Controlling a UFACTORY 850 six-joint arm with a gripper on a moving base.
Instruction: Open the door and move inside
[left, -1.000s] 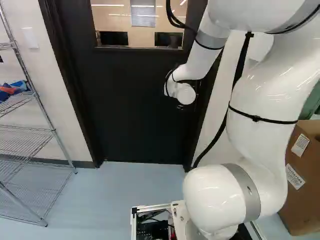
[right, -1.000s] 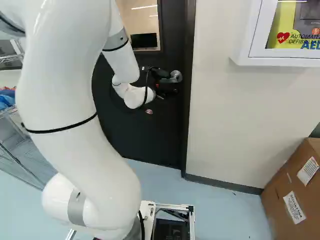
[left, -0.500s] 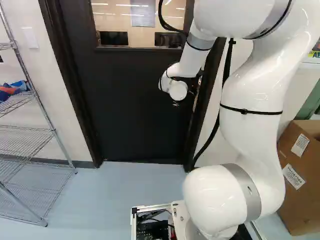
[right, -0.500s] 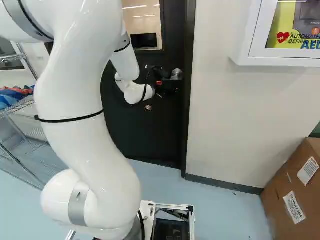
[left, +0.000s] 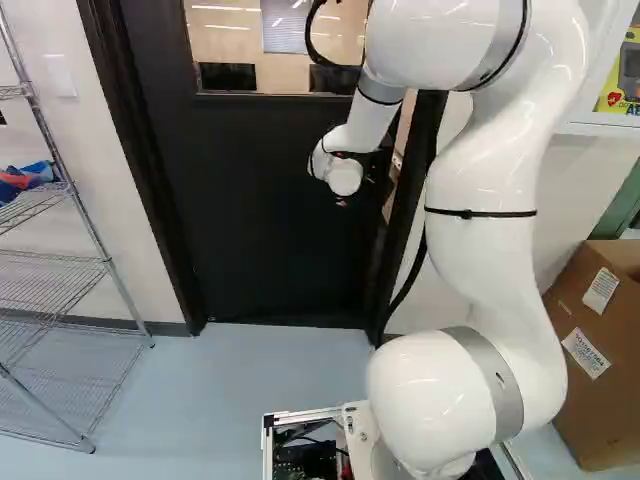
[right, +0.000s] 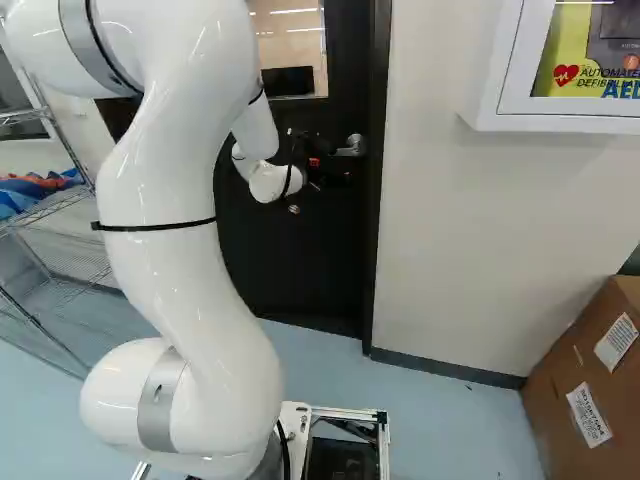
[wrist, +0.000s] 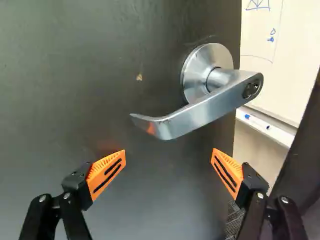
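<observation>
Left base view: door (left: 260, 220) ajar, with a slim gap between its edge and the frame (left: 425, 130); arm (left: 480, 270) bent toward it from the right. Right base view: gripper (right: 322, 167) near the handle (right: 353, 147); box (right: 555, 400) on the floor (right: 440, 420) at right. Wrist view: fingers (wrist: 106, 172) spread wide, with the handle ahead, apart from both; whiteboard (wrist: 280, 65) visible past the door's edge.

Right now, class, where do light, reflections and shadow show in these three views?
Left base view: bright light streaks across the window, white highlights on the arm; right base view: similar highlights on the arm, the door very dark; wrist view: bright sheen on the metal handle, an orange patch at its tip, likely reflecting the orange pads.
</observation>
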